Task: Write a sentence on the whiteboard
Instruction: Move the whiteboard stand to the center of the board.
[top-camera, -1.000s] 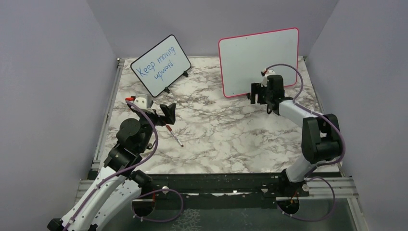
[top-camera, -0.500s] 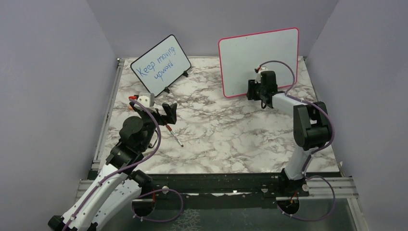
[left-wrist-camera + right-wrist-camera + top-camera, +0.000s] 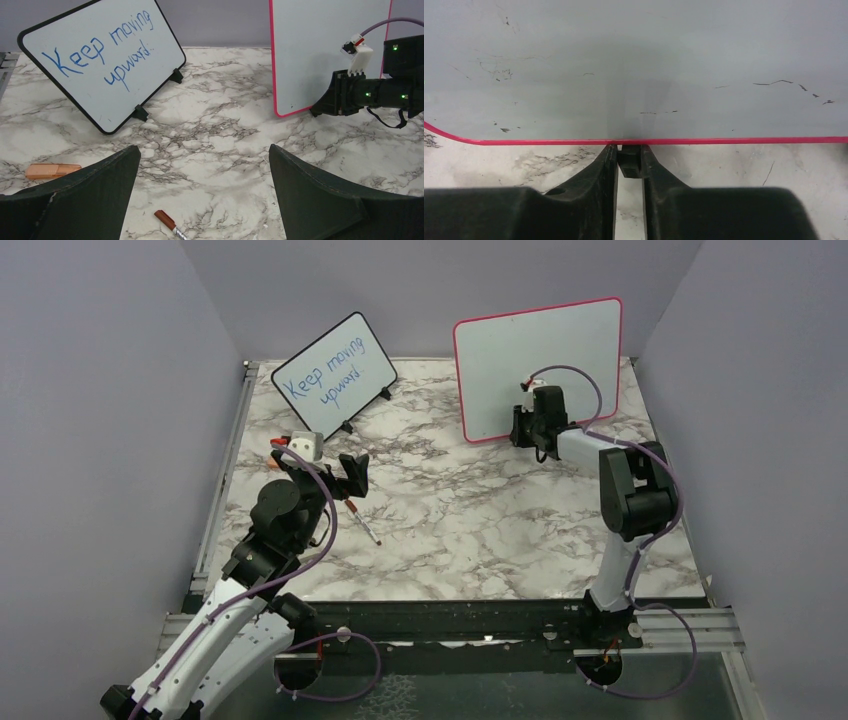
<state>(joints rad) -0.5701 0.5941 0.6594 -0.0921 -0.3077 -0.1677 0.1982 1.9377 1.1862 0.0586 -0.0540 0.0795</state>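
Two boards stand toward the far side of the marble-patterned bench (image 3: pixel 470 530); the larger, the whiteboard (image 3: pixel 540 355) with its red-pink frame, stands upright at the far right, its face white with only faint dark scuffs, seen from the right wrist; the smaller black-framed board (image 3: pixel 335 375) leans at the far left and carries blue handwriting — "Keep moving upward". The right arm (image 3: pixel 625 490) reaches forward to the whiteboard's lower edge; the right fingers (image 3: pixel 596 185) are nearly together, clamped on either side of a small black foot (image 3: pixel 629 164) just under the pink frame. The left arm (image 3: pixel 270 530) hangs over the bench's left half, well apart from the whiteboard; the left fingers (image 3: pixel 95 195) are spread wide with only bench between them. Below them on the bench lies a thin marker (image 3: pixel 169 223) with a brownish-red end — partly cut off in the left wrist view; a small orange piece (image 3: pixel 53 170) lies to its left, apart from it.
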